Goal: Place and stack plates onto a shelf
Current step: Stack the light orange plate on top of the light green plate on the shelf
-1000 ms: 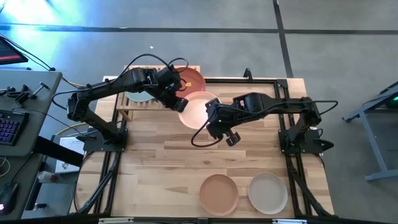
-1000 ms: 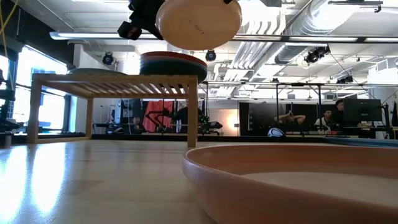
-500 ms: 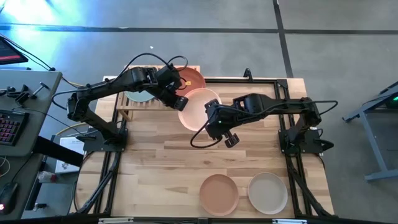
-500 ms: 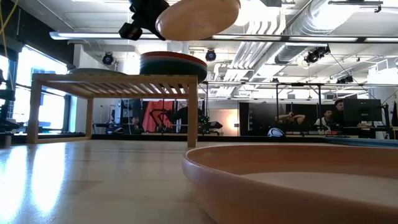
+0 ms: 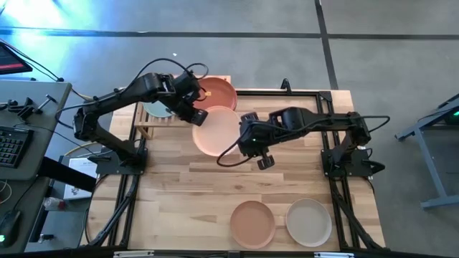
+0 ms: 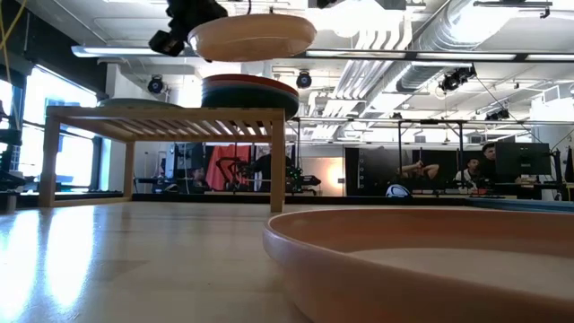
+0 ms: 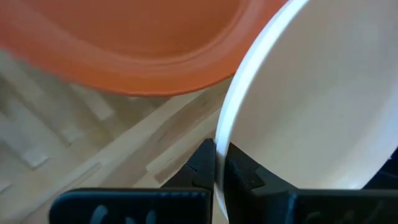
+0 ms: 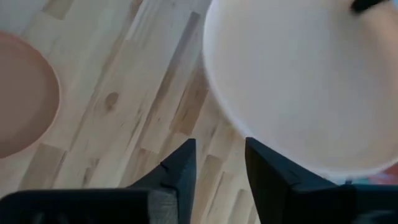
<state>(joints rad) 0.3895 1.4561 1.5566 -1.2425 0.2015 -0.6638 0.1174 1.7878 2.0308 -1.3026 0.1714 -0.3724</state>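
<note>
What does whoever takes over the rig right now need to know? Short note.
Left claw: shut on the peach plate, held in the air beside the shelf.
Right claw: open, off the plate, next to it.
Done: a stack topped by the terracotta plate on the shelf, plus a pale green plate beside it.
Left: stack the peach plate, then the tan-orange plate and beige plate on the table's near edge.

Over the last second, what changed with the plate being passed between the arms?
The right end effector let go of the peach plate; the left end effector closed on its rim, levelled it and drew it left. The shelf stack and the table plates stayed put.
</note>
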